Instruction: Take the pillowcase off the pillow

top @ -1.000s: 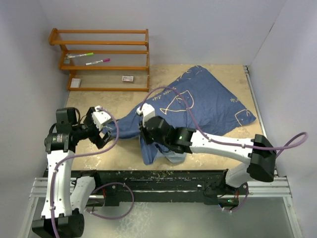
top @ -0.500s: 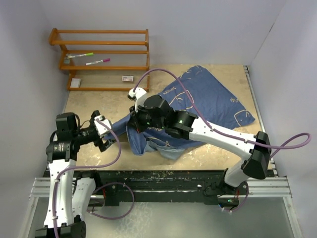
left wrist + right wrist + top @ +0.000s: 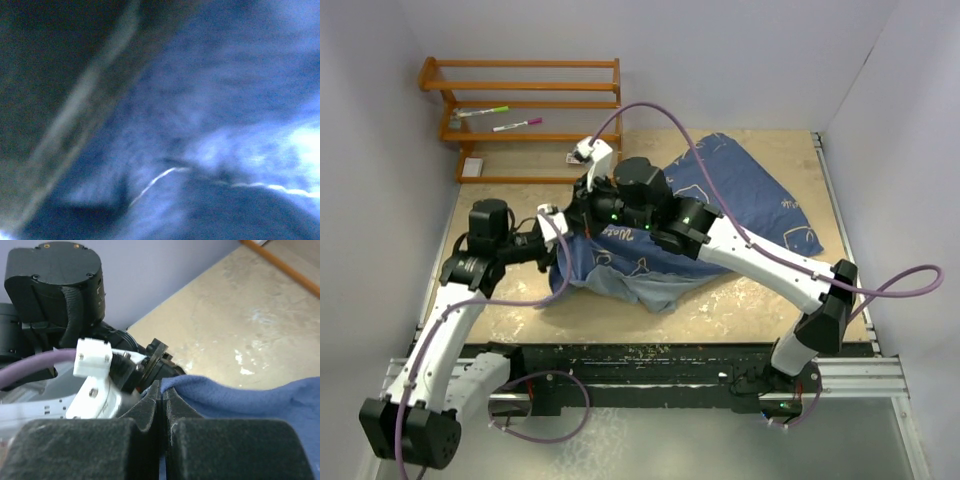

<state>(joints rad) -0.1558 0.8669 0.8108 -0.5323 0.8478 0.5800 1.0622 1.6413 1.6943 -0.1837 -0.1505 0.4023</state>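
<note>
- Count: one pillowcase (image 3: 740,200), two arms (left arm (image 3: 445,310), right arm (image 3: 760,265)), one rack (image 3: 535,137), two marker pens, two small flat cards, two purple cables.
- Pillowcase, material: soft blue cloth, limp and creased. It carries cream line-drawn fish and script. A paler blue-grey inside shows along its near edge.
- Pillowcase, position: on the table (image 3: 750,305), from the centre out to the far right. The right part lies fairly flat. The left end is gathered into a rumpled hump, raised between the two arms' jaws.
- Right jaws: pressed together, with a folded blue edge of the pillowcase pinched at the tips (right wrist view). Pads (image 3: 225,450) are dark and grainy, foam-like.
- Left jaws: at the left end of the hump, against the cloth. The left wrist view is blurred, filled with blue fabric and one thin cream line, so I cannot tell how wide they stand.
- Table: beige, matte, speckled surface.
- Rack: orange-brown wood with slatted tiers, at the far left.
- Marker pens: white barrels, one green-capped (image 3: 483,111) and one pink-capped (image 3: 517,125), each lying on a rack tier.
- Cards: one (image 3: 472,168) at the rack's left foot, one (image 3: 578,157) near its right foot.
</note>
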